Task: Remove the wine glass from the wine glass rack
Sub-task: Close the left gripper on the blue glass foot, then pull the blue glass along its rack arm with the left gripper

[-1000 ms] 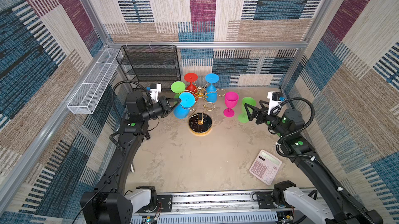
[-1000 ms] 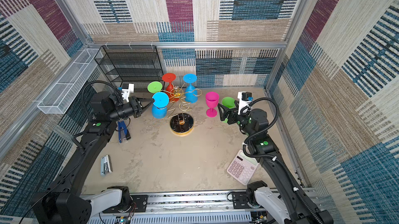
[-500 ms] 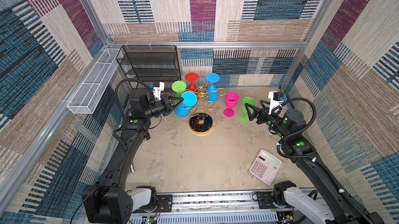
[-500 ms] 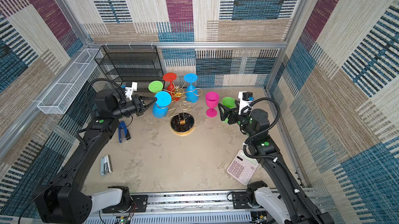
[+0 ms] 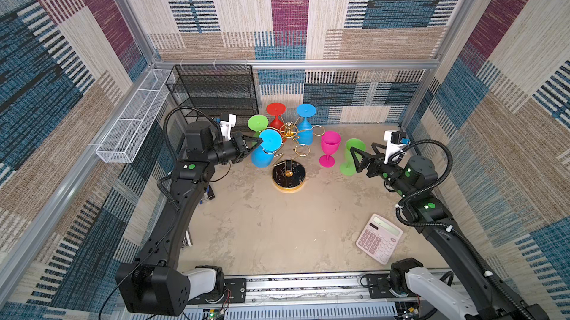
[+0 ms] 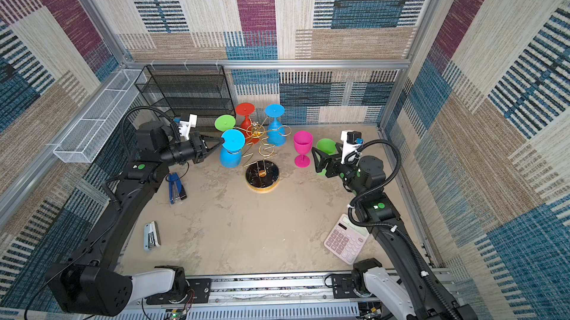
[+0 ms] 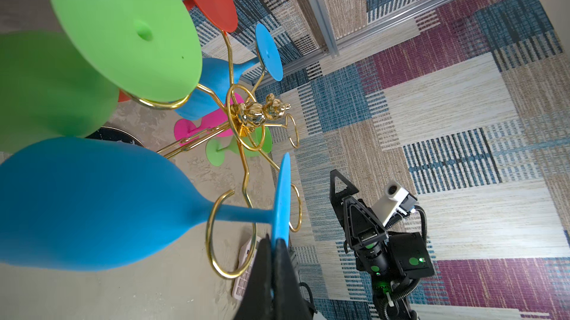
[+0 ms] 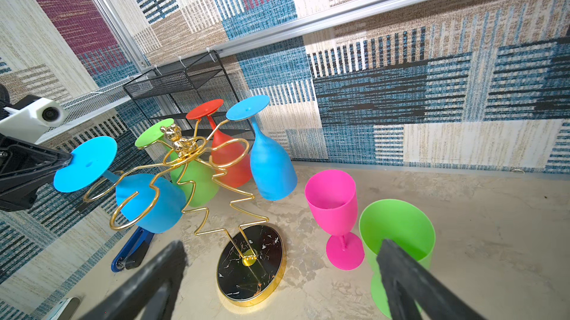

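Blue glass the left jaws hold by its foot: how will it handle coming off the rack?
Probably light and stiff: the blue glass looks like matte moulded plastic. Pinched only at the foot's rim by the left gripper, its bowl may swing. Its stem sits inside a gold loop of the rack; a snag could tip the stand.

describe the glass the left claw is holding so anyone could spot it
Start at the gold wine glass rack mid-table. On its left-arm side hangs an upside-down blue wine glass. Unlike the back blue glass beside the red one, its foot is pinched by the left claw.
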Available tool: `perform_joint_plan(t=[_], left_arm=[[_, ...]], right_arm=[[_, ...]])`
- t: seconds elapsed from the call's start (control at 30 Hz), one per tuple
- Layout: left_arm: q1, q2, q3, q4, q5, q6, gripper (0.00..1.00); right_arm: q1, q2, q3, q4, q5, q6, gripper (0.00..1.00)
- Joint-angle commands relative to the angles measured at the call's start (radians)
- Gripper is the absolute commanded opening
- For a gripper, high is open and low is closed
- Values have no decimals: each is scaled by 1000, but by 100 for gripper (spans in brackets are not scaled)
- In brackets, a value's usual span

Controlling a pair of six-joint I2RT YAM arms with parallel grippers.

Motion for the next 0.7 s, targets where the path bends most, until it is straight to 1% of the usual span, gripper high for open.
perform_joint_plan(t=[0.0,0.17,0.67], left_arm=[[-7,-2,20,-87,-38,85,0],[-18,-3,48,-146,-70,131,0],[-57,-35,88,-189,-161,160,0]], right_arm=[[-1,2,10,19,-17,21,99],[0,3,12,19,-20,25,99],[0,1,17,13,-23,31,99]])
